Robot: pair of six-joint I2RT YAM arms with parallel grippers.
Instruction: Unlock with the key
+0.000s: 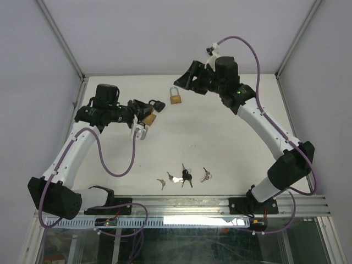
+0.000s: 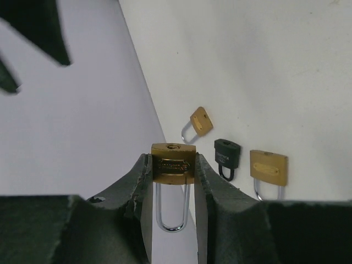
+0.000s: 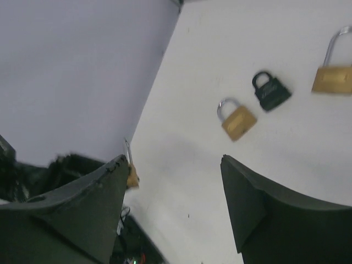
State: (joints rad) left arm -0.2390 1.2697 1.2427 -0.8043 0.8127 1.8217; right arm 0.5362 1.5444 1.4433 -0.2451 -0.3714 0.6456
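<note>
1. Show white shells along the long links of the left arm (image 1: 74, 151) and right arm (image 1: 264, 118), with bulky black housings at every joint.
2. Carry a looping purple cable (image 1: 113, 168) on the left and a second purple cable (image 1: 250, 47) on the right, ending at a white plug (image 1: 212, 50).
3. End in the matte black left gripper (image 2: 172, 165) and right gripper (image 3: 173, 165), with thick wedge-shaped fingers (image 2: 132, 192), rough along the edges.
4. Glows green at a small light (image 1: 239, 92) on the right wrist housing.

Top view: keys (image 1: 184, 176) too small to tell apart. R wrist: far-right brass padlock (image 3: 334, 77) cut by frame edge; held padlock (image 3: 132, 175) half hidden behind finger (image 3: 104, 187). L wrist: dark shape (image 2: 33, 33) top-left, blurred.
</note>
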